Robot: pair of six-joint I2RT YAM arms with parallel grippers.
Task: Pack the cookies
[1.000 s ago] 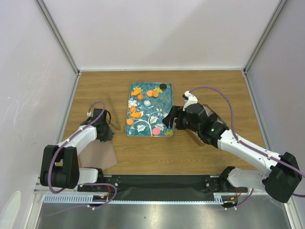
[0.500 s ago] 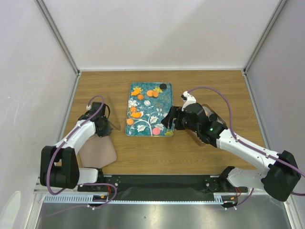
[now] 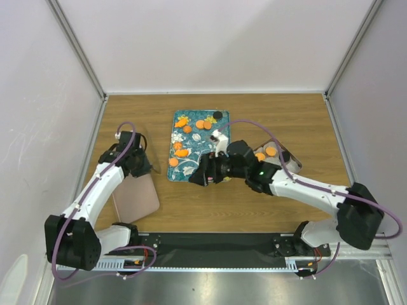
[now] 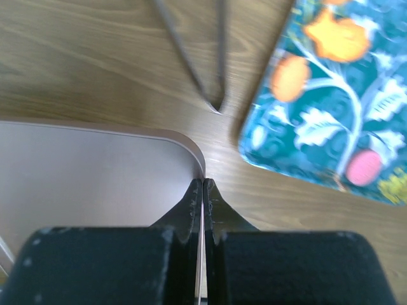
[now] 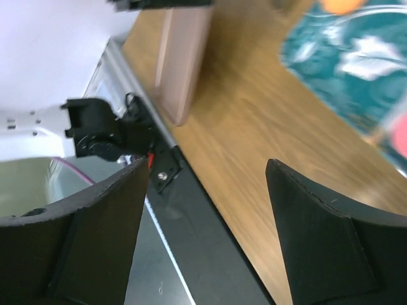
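Small round cookies lie on the teal tray (image 3: 216, 136): orange ones (image 3: 200, 124) and a black one (image 3: 217, 115) at its far end, another orange one (image 3: 173, 162) near its left edge. A pink cookie (image 4: 364, 168) shows in the left wrist view; in the top view my right arm hides it. Two orange cookies (image 3: 271, 151) lie in the container (image 3: 294, 162) on the right. My right gripper (image 3: 196, 180) is open and empty over the tray's near edge. My left gripper (image 3: 142, 170) is shut on the corner of a pinkish lid (image 3: 135, 197).
In the left wrist view (image 4: 203, 185) the lid (image 4: 95, 171) reaches left of the shut fingers. A pair of thin metal tongs lies on the wood between lid and tray (image 4: 331, 108). The right wrist view (image 5: 210, 210) shows the table's black front rail (image 5: 210, 254).
My right arm has swung left from over the container to the tray's near edge, uncovering the container and covering the pink cookie. My left gripper has lifted the lid.
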